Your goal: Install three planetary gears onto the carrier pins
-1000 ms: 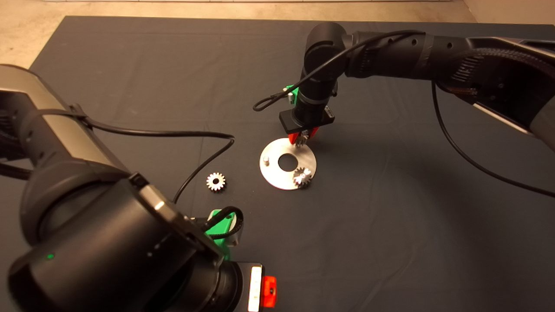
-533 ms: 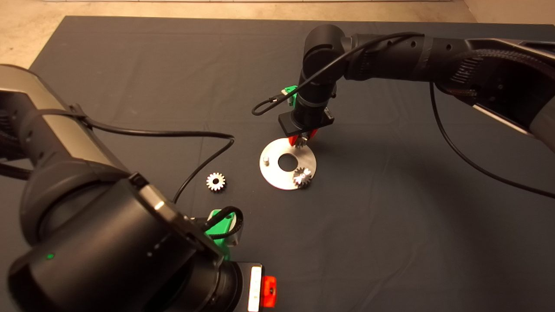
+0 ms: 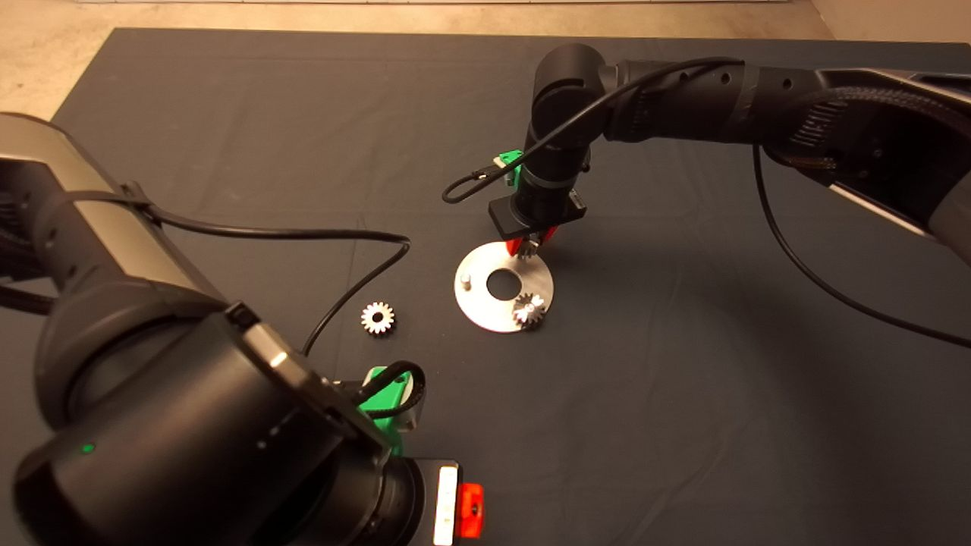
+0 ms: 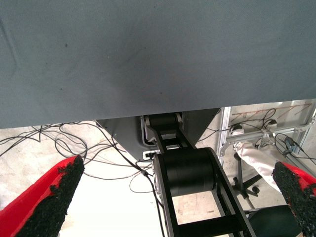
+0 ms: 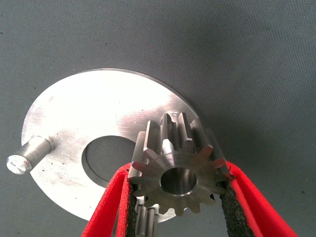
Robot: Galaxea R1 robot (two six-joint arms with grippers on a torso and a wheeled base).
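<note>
Gear in right hand, dark mat

I find no text, label, brand, number or sign that I can read in any of my views. The only candidate is a white strip on the black wrist unit at the lower middle of my head view, beside a red part, and it shows me no legible marking.
</note>
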